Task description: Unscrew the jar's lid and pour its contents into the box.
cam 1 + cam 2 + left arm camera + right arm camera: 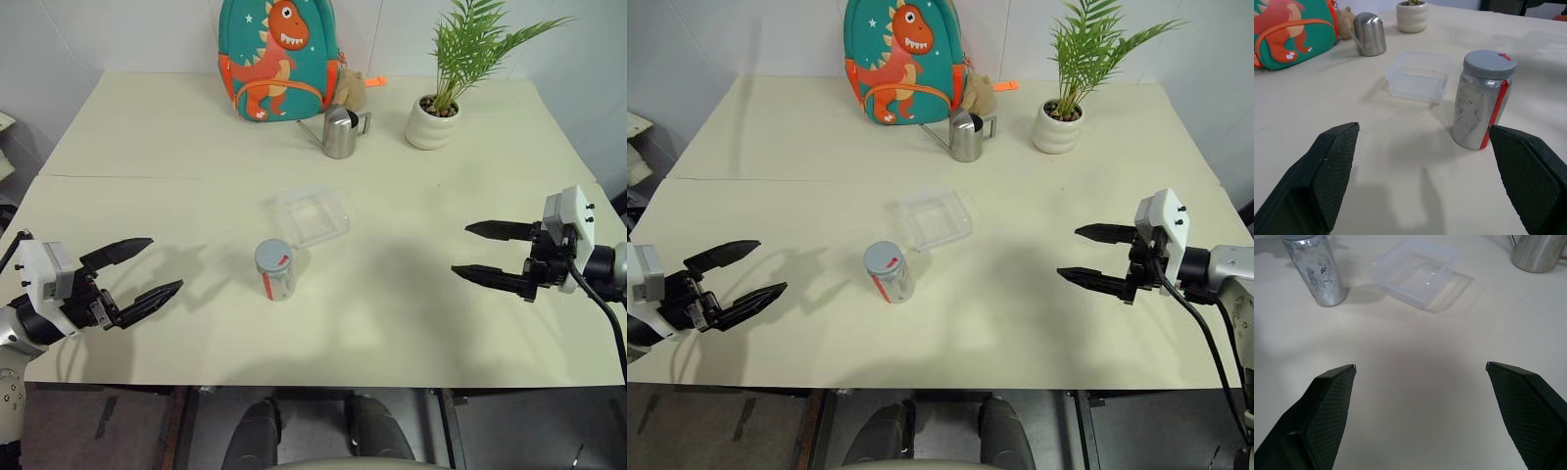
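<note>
Left gripper [147,266] hovers above the near left part of the table [147,137], fingers spread wide apart, holding nothing, pointing toward the centre. Right gripper [473,250] hovers above the near right part, fingers likewise wide apart and empty, pointing inward toward the left. Bare tabletop lies between each gripper and the centre.

The jar [275,270] stands upright near the middle of the table, somewhat toward the near edge, well apart from both grippers. The lid [272,256] sits on it, red mark uppermost. Contents cannot be made out.

The box [313,215] lies just beyond the jar, slightly to its right, close but not touching.

Along the far edge: a dinosaur backpack [277,59], a steel pitcher [340,131] just in front of it to the right, and a potted plant [433,119] farther right. All three are well apart from the box, with open surface between.
</note>
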